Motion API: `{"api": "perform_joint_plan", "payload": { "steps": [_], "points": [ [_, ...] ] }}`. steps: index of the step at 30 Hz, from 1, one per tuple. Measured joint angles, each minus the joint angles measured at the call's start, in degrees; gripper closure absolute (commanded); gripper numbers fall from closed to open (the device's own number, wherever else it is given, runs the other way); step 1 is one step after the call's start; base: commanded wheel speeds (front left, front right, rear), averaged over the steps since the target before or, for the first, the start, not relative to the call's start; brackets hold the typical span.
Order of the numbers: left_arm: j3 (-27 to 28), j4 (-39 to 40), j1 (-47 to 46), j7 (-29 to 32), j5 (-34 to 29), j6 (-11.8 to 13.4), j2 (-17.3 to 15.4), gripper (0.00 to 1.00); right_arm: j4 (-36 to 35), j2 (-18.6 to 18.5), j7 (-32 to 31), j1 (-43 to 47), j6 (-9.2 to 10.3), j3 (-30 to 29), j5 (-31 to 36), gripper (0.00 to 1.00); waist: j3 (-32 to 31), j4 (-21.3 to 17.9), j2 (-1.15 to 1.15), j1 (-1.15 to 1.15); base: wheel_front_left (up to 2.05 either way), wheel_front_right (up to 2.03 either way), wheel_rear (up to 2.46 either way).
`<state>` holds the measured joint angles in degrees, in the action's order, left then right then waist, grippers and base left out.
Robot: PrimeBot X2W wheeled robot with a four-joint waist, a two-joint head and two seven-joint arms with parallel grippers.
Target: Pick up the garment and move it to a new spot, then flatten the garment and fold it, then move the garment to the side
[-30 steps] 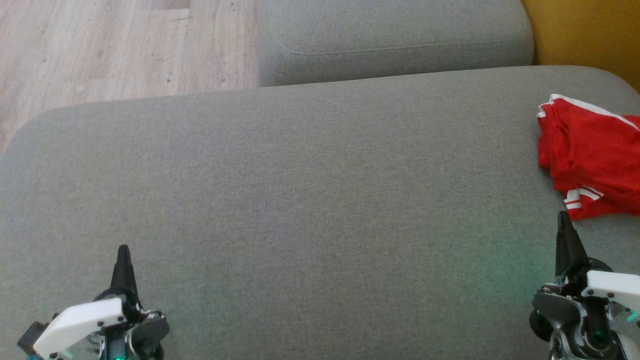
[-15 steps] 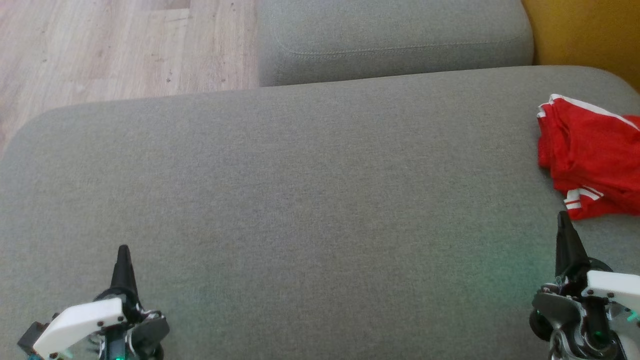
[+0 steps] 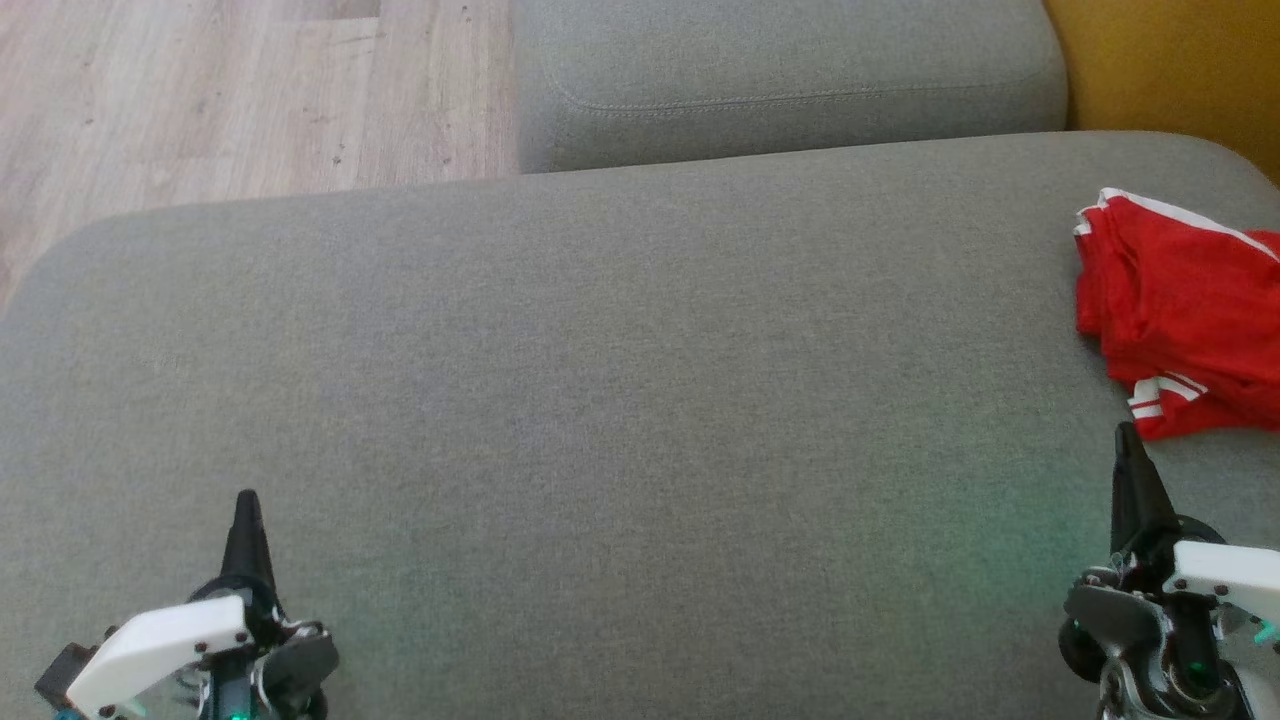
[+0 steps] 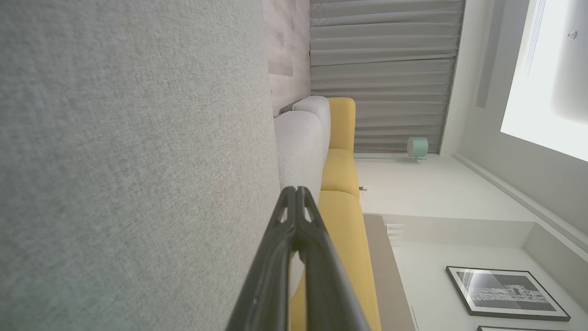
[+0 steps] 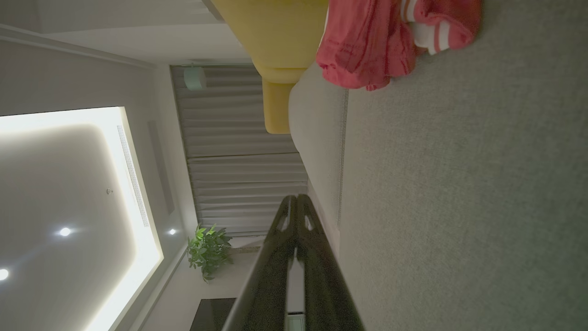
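One red garment (image 3: 1180,310) with white stripes lay at the far right of the grey seat cushion (image 3: 600,350), running out past the right edge of the head view. It sat bunched in several soft layers with uneven edges, and a striped band was turned out at its near corner. Nothing was holding or touching it.

That spot would have suited either a heap waiting to be lifted toward the open middle, or a bundle set aside after folding. The loose layers did not settle which.

Just near of the garment, and apart from it, the right gripper (image 3: 1128,445) pointed toward the striped corner. Its two dark fingers were pressed together into a single point and carried nothing. Well away at the near left, the left gripper (image 3: 247,505) pointed the same way, fingers likewise pressed together and empty. Both wrist views showed each pair meeting at the tips, well above the fabric. I judged this a parked pose, with the arms drawn back to the near edge so that the broad middle of the cushion was left free as working room.

Beyond the seat lay a grey back cushion (image 3: 780,80). A wooden floor (image 3: 200,90) was at the far left and yellow upholstery (image 3: 1180,60) at the far right.
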<state>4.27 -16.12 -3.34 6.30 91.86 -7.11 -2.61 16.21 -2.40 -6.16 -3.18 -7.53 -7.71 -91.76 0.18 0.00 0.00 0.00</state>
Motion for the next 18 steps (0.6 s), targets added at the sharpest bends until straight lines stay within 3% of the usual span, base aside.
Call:
{"api": "perform_joint_plan", "payload": {
  "steps": [18],
  "points": [
    [0.00,0.00,0.00,0.00,0.00,0.00,0.01,1.00,0.00,0.00,0.00,0.00,0.00,0.00,0.00,1.00,0.00,0.00,0.00,0.00,0.00,0.00,0.00]
  ]
}}
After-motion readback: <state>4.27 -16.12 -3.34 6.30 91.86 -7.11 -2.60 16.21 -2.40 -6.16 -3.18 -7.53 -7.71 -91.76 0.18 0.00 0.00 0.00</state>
